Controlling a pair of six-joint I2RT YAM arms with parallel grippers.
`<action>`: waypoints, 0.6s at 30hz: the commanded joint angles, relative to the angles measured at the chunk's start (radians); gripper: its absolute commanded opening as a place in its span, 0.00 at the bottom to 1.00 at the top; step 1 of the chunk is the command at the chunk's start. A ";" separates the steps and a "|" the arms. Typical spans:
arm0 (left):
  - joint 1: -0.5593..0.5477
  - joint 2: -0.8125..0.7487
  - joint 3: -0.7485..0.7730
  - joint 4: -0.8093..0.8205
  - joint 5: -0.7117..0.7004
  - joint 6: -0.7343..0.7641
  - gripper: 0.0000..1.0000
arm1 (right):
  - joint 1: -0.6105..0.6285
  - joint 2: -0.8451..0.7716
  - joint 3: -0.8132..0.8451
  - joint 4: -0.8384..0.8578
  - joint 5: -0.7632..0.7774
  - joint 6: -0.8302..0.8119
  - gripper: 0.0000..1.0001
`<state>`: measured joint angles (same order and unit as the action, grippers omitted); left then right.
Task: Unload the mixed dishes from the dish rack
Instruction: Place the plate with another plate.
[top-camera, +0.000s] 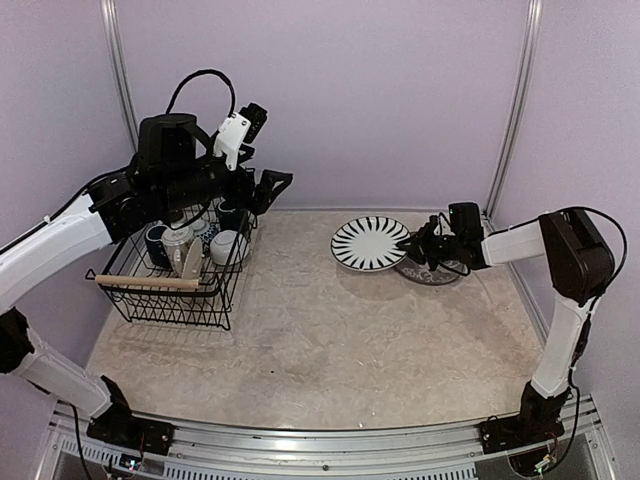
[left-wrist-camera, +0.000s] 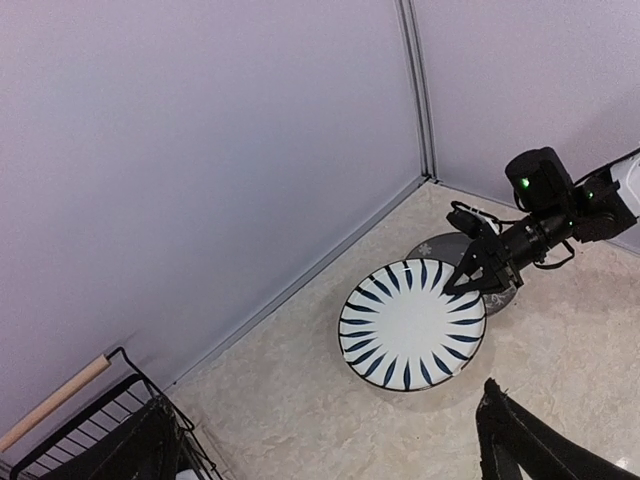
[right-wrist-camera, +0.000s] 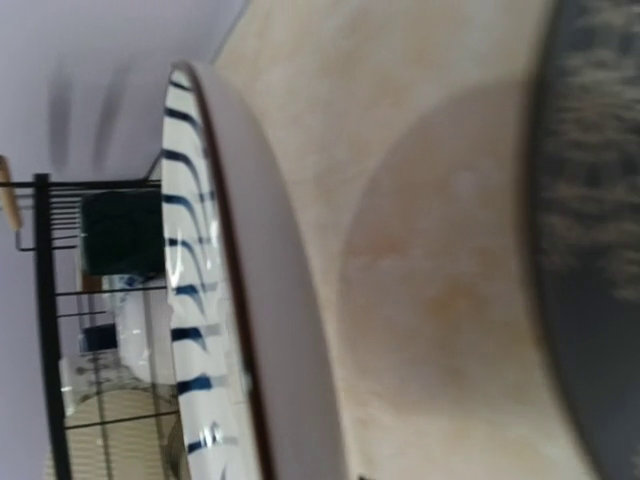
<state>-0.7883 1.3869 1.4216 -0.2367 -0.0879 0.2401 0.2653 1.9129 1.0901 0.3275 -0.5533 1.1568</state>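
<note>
Stripes radiate across the round plate (left-wrist-camera: 410, 325), seemingly glazed.

The black wire rack (top-camera: 170, 305) with two wooden handles sits at the left of the top view, with mugs (top-camera: 225, 245) packed inside. The striped plate (top-camera: 368, 243) is outside it, right of the middle, its right edge overlapping a dark plate (top-camera: 435, 277).

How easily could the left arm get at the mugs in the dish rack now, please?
Probably yes: the left gripper hovers open just above the dish rack, whose top is uncovered over the mugs.
</note>
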 joint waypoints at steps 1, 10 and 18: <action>0.032 -0.039 -0.012 -0.081 0.046 -0.110 0.99 | -0.060 -0.112 -0.056 0.114 -0.037 -0.059 0.00; 0.144 -0.083 -0.047 -0.027 -0.047 -0.191 0.99 | -0.222 -0.178 -0.155 0.067 -0.054 -0.118 0.00; 0.293 -0.056 -0.014 -0.079 -0.050 -0.344 0.99 | -0.345 -0.206 -0.185 0.001 -0.075 -0.173 0.00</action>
<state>-0.5434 1.3251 1.3930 -0.2771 -0.1318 -0.0097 -0.0376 1.7679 0.9051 0.2756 -0.5644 1.0122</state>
